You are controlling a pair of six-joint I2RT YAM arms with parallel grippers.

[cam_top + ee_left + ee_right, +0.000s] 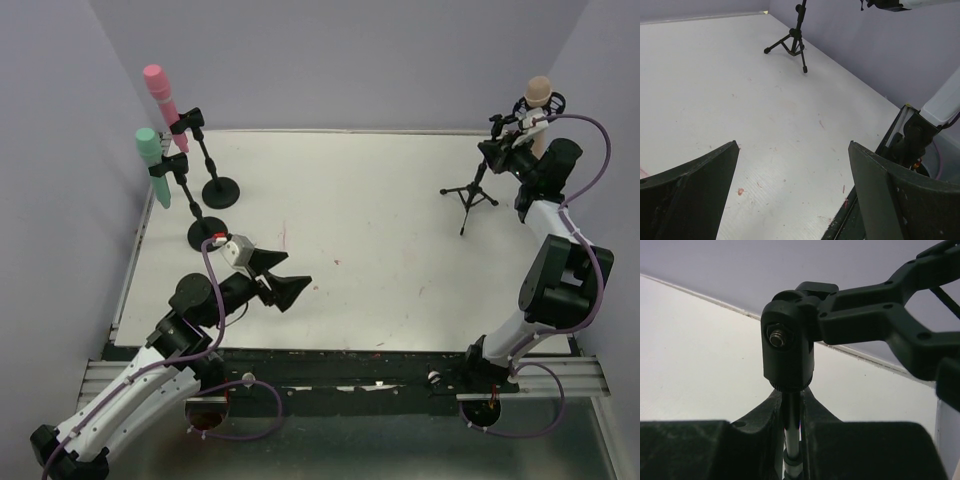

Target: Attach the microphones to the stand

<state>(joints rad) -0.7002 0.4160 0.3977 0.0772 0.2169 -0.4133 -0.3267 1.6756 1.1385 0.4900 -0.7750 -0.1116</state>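
Note:
A pink microphone [160,93] and a mint green microphone [151,163] sit clipped in two round-based stands [220,190] at the back left. At the back right, a peach-orange microphone [537,96] stands upright at the top of a tripod stand [470,192], its lower part hidden behind my right arm. My right gripper [500,152] is shut on that stand's thin pole [792,440], just under the swivel head [789,352] of the clip [880,322]. My left gripper [282,282] hangs open and empty over the table's near left, its fingers [695,195] wide apart.
Lilac walls close in the white table [380,230] on the left, back and right. The tripod's legs [790,45] spread near the right wall. A black rail [350,375] runs along the near edge by the arm bases.

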